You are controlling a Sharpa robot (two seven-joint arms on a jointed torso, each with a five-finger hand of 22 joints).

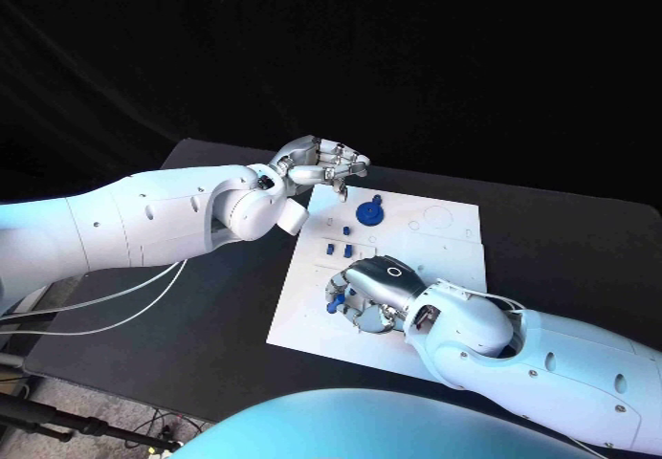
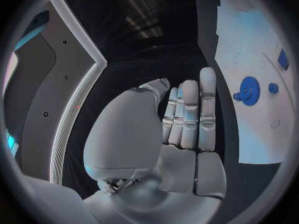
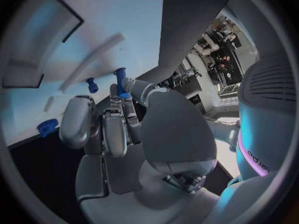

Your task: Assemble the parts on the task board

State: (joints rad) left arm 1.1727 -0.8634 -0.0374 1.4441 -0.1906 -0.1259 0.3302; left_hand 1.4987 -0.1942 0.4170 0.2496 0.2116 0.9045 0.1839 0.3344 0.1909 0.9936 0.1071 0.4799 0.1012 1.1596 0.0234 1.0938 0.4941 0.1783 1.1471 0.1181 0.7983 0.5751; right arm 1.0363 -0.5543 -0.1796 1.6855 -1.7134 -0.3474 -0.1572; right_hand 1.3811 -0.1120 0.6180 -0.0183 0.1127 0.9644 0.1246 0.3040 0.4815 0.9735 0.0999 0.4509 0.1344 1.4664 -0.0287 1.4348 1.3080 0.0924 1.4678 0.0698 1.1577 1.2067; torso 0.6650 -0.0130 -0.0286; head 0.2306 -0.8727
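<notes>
While over near-left part of task board (image 1: 449, 251), right hand (image 1: 370, 292) pinches small blue peg (image 3: 121, 82) between thumb and finger. Left hand (image 1: 320, 163) hovers at board's 11 o'clock corner, fingers straight, side by side, holding nothing. Blue gear (image 1: 370, 212) seated toward 12 o'clock; small blue parts (image 1: 340, 250) near centre-left.

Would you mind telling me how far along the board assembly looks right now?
Done, apparently: a blue gear sits on the board. In hand: the right hand pinches a small blue peg over the board's near part. Left: several small blue parts lie loose mid-board. The left hand hovers at the far edge, holding nothing.
</notes>
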